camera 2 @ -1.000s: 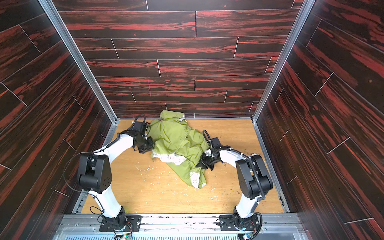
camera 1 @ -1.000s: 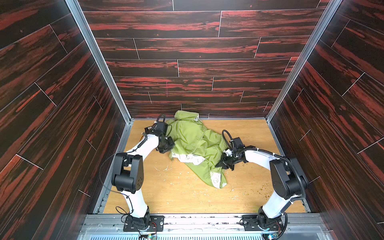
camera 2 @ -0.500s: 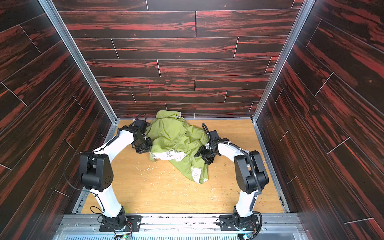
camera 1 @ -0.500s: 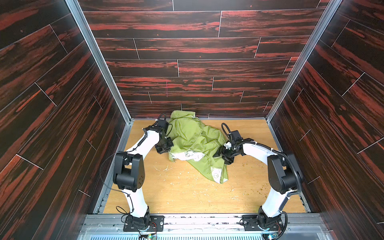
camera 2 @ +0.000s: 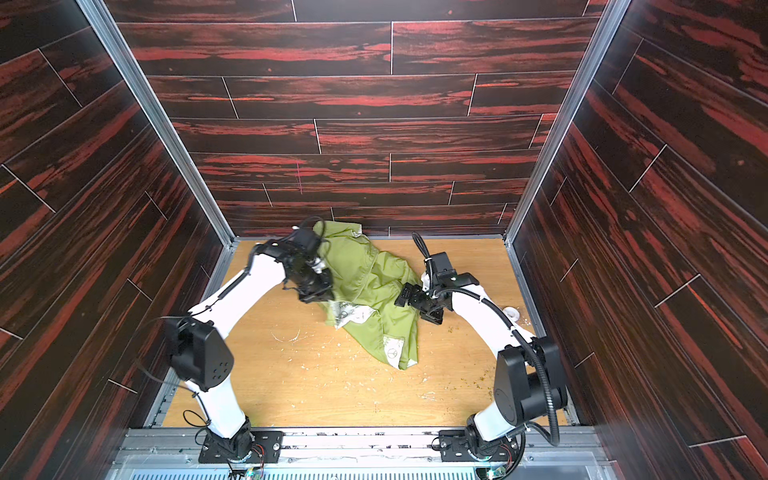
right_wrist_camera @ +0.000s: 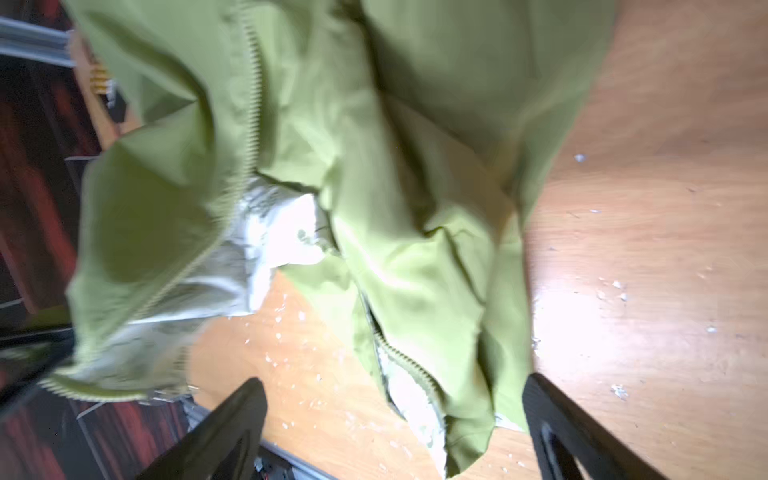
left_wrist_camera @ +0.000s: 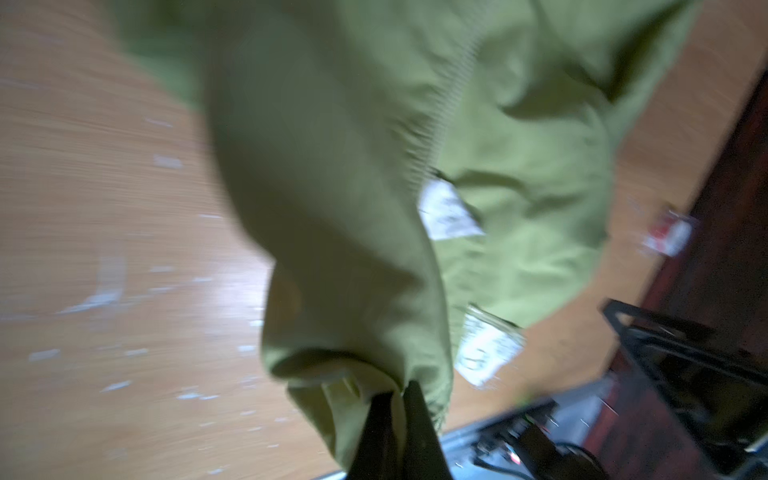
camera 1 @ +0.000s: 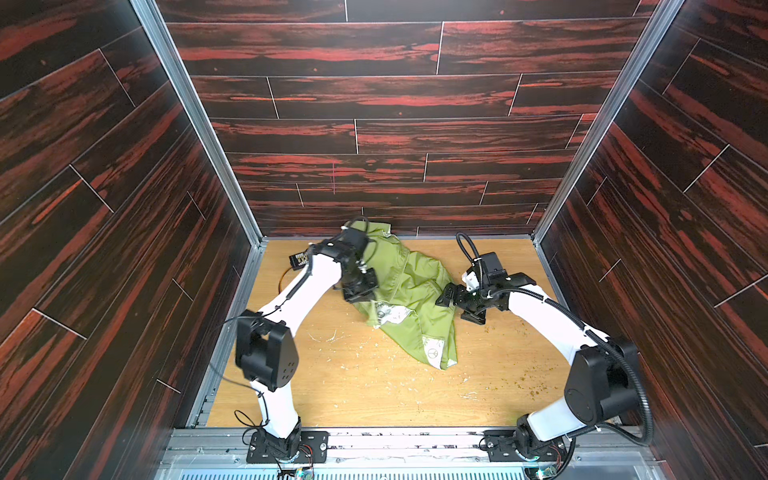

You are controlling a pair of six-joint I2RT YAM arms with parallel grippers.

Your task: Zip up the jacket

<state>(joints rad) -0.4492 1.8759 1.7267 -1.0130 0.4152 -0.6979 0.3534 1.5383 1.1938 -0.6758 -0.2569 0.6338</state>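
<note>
1. You see a light-brown wooden tabletop as the floor of the cell.
2. Dark red-and-black wood-plank walls close it on three sides.
3. Small white flecks lie scattered near its middle, and brownish crumbs lie towards the right.
4. A silver metal rail runs along your near edge.

This is a robotics lab test cell, not a home or a shop. Three walls of dark red-and-black wood-look panels box in the space, joined at the corners by bare aluminium posts. The floor of the cell is a pale wooden tabletop, scuffed and strewn with white crumbs. Two white-and-black robot arms, the left arm and the right arm, are bolted to a metal rail along the front edge. Loose black cables and exposed wiring at the arm bases show in both top views.
</note>
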